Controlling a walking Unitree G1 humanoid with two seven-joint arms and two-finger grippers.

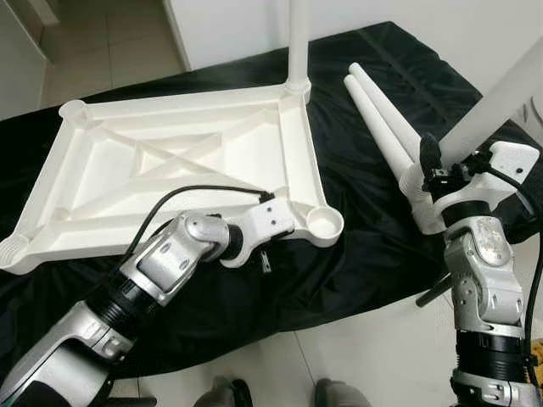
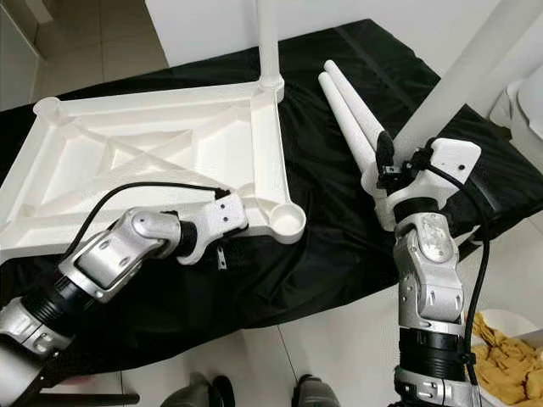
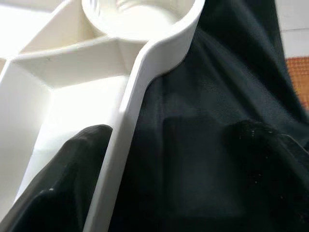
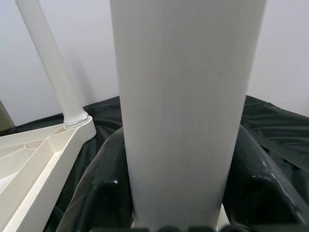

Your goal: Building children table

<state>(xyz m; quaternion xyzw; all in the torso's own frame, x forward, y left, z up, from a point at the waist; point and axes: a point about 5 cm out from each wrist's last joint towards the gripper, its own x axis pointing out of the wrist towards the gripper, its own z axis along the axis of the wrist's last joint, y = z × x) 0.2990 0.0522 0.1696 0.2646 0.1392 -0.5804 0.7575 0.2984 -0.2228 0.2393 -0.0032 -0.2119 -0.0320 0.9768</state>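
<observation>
White tabletop (image 1: pixel 170 170) lies upside down, ribs up, across the left and centre of the frame on a black cloth (image 1: pixel 365 203). One leg (image 1: pixel 297 42) already stands upright in the far corner socket at top centre. Near corner socket (image 1: pixel 325 225) is open, round cup showing, just right of centre. Another open socket (image 1: pixel 73 108) at upper left.

Left gripper (image 1: pixel 265 254) sits at the tabletop's near rim, lower centre, just left of that open socket. Wrist view: one black finger (image 3: pixel 72 164) inside the rim, the other (image 3: pixel 260 159) outside over the cloth, rim between them — fingers apart, straddling the edge; can't tell if they press it.

Right gripper (image 1: pixel 441 165) at mid right, fingers clamped on a second leg (image 1: pixel 501 97) that slants up toward the upper right corner. Wrist view confirms: white tube (image 4: pixel 186 111) fills the gap between both black fingers.

Two more legs (image 1: pixel 386 127) lie flat on the cloth, side by side, touching, between the tabletop and the right gripper, tips pointing to upper centre.

Beyond the cloth: pale tiled floor (image 1: pixel 365 356) at bottom, white wall at top. Tub of crumpled yellow-brown cloth in the lower right corner of the right eye view.
</observation>
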